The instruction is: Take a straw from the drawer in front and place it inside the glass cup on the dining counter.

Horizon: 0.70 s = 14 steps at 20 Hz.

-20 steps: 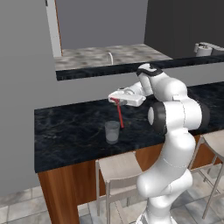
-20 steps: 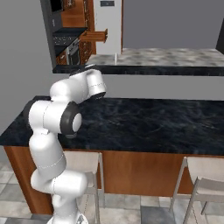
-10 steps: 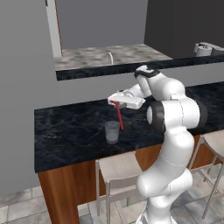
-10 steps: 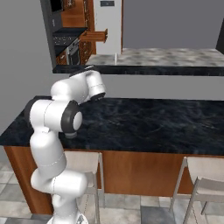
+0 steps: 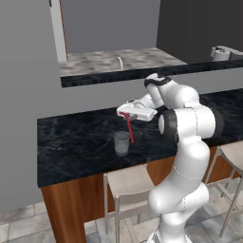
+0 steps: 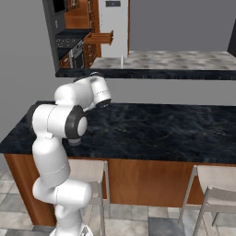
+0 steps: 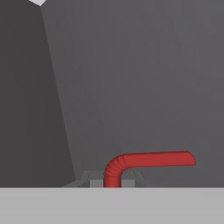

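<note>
My gripper (image 5: 124, 113) is shut on the top of the red straw (image 5: 128, 128), just below its bent tip. The straw hangs almost upright over the black stone dining counter (image 5: 80, 147). Its lower end sits level with the right rim of the clear glass cup (image 5: 121, 143); whether it is inside the cup I cannot tell. In the hand view the bent tip of the straw (image 7: 148, 159) sticks out sideways above the fingertips (image 7: 94, 179). Far back in the kitchen the reddish-brown drawer (image 6: 99, 38) stands pulled out. From the right base the dining counter (image 6: 161, 129) shows, with my arm hiding the gripper.
A raised ledge (image 5: 123, 76) with a faucet (image 5: 119, 61) behind it runs along the far side of the counter. Stools (image 5: 130, 182) (image 5: 232, 152) stand under the counter's near edge. A grey wall (image 5: 28, 71) rises on the left.
The gripper has sunk slightly with the straw, bringing its lower end closer to the cup. The cup has not moved.
</note>
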Available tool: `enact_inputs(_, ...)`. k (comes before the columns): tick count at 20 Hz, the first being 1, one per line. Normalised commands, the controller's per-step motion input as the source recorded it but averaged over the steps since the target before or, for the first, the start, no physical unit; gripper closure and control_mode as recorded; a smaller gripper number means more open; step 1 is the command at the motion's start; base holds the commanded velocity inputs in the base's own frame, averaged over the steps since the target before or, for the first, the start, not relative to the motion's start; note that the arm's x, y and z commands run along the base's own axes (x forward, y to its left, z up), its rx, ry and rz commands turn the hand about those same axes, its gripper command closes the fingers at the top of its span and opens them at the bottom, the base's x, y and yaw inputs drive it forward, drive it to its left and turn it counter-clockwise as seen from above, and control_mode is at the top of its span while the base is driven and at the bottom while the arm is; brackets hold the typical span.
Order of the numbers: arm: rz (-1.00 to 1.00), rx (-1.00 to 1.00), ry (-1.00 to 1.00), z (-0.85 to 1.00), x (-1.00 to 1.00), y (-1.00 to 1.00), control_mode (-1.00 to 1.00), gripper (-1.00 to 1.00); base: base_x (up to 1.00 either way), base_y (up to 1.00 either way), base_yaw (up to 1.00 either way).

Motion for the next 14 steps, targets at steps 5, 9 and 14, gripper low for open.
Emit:
enact_inputs(5,0.01,0.00,0.00,-0.05,0.02,0.00,-1.00,1.00,0.00,0.00,0.00)
enact_inputs(9,0.01,0.00,-0.03,0.00,0.00,0.01,-1.00,1.00,0.00,0.00,0.00)
enact_inputs(14,0.01,0.00,-0.05,0.00,0.05,0.01,-1.00,1.00,0.00,0.00,0.00)
